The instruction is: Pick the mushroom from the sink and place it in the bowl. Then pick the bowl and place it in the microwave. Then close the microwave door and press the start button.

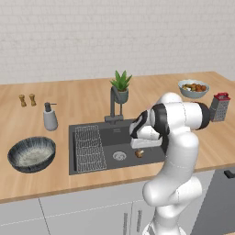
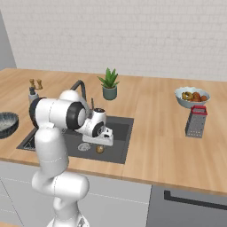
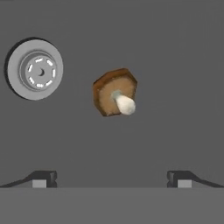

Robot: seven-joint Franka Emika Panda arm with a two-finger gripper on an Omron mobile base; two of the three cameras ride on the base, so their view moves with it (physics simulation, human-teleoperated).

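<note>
The mushroom (image 3: pixel 114 92), tan-brown cap with its pale stem pointing up, lies on the floor of the dark grey sink (image 1: pixel 120 134) just right of the round steel drain (image 3: pixel 35 69). My gripper (image 3: pixel 111 179) hangs open above it, the fingertips (image 3: pixel 43 179) standing wide and clear of it. From the base cameras the hand (image 1: pixel 146 146) hovers low in the basin over the mushroom (image 1: pixel 139 153) (image 2: pixel 100 149). The dark blue-grey bowl (image 1: pixel 32 153) stands on the counter left of the sink. The microwave and its door are out of view.
A wire rack (image 1: pixel 89 147) fills the sink's left part; the dark faucet (image 1: pixel 113 103) and a potted plant (image 1: pixel 121 86) stand behind it. A soap dispenser (image 1: pixel 50 117), two shakers (image 1: pixel 26 100), a light-blue food bowl (image 1: pixel 193 88) and a grater (image 1: pixel 220 107) sit on the counter.
</note>
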